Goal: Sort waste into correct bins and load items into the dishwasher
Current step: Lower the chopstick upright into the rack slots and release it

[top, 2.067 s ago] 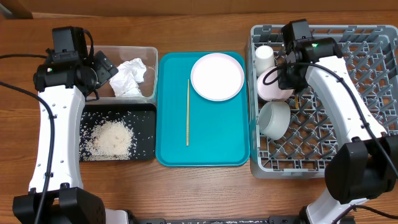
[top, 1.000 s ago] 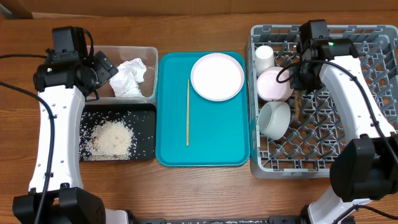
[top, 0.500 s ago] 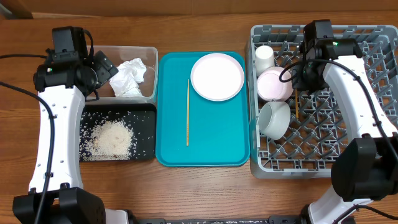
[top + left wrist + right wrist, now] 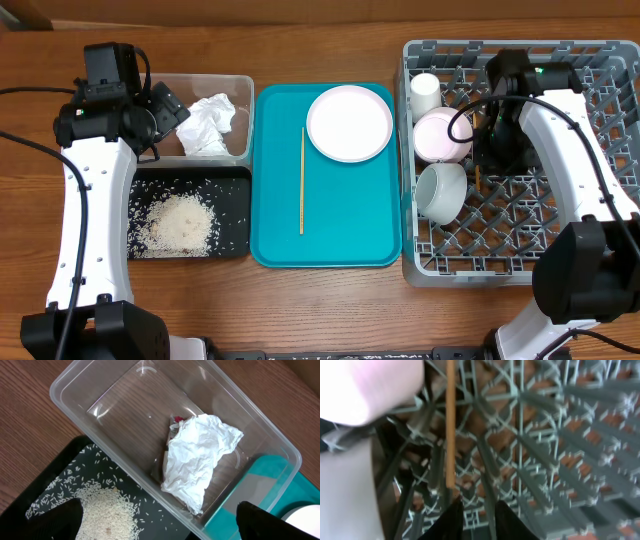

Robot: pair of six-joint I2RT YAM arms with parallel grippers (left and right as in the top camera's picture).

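Robot lab bench staged as mock kitchen. Plain wooden counter (image 4: 330, 300); white cabled left arm (image 4: 85, 200) and right arm (image 4: 575, 160) at frame sides. Grey dish rack (image 4: 600, 100) right, teal tray (image 4: 340, 240) centre, clear tub (image 4: 170, 85) and black tray (image 4: 240, 172) left.

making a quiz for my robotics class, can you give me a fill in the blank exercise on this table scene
The clear tub holds a crumpled white ___.
The black tray holds loose ___.
On the teal tray, beside the plate, lies one wooden ___.
The small white cup stands in the grey ___.
Missing words: tissue; rice; chopstick; rack
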